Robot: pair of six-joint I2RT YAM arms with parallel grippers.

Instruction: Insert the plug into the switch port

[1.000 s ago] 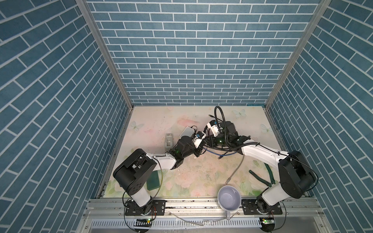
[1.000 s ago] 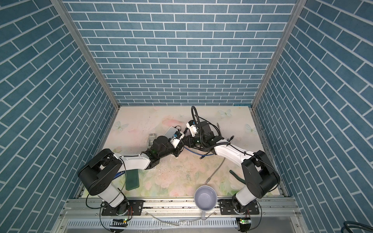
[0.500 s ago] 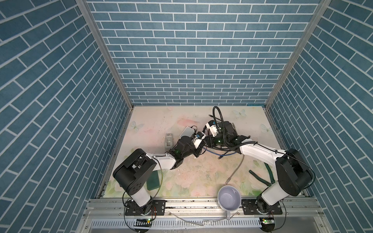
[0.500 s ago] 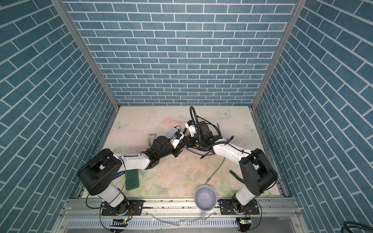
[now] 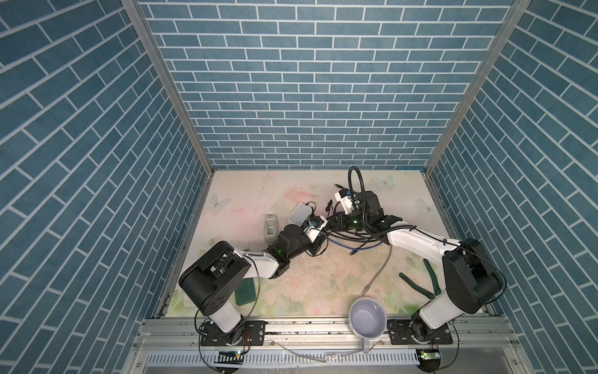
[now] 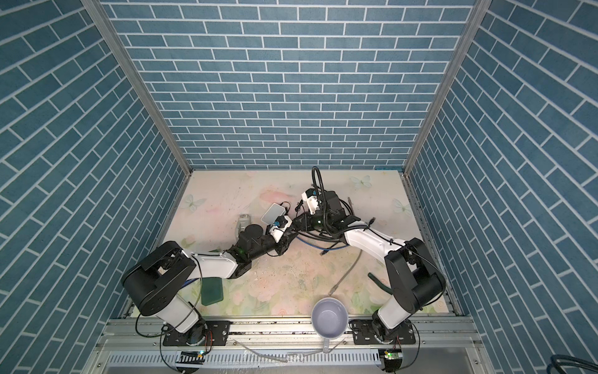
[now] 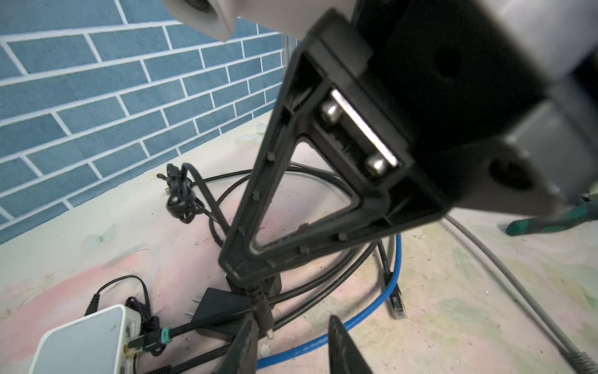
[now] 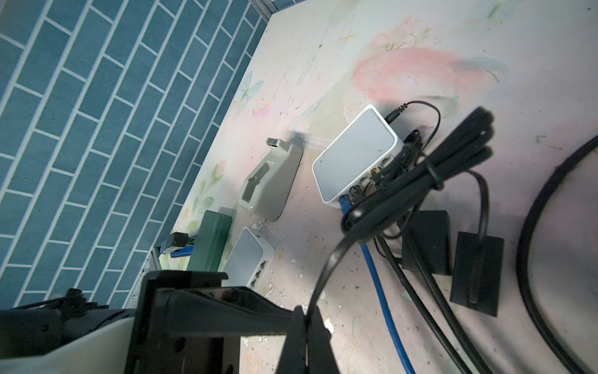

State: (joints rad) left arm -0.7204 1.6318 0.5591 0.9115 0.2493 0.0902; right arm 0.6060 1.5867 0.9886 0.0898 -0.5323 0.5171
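**Right gripper pinching the plug's cable beside the switch**

You are watching the right gripper clamping shut on the black cable just behind its plug. In the left wrist view the plug is hanging tip down well above the bench, outside every port. The left gripper is standing open. Its two fingers are sitting apart, with the plug just beside one of them and nothing pinched between them.

The white switch is lying near the plug, its port face turned toward both grippers. A teal-collared lead is sitting against that face.

In both top views the two grippers are meeting near the middle of the bench, and the switch is lying just beyond the left arm's wrist.

A blue cable and a grey cable are trailing across the bench below the right gripper.

In the right wrist view you are also seeing a second white switch — well apart from the first one — lying beside a green box.
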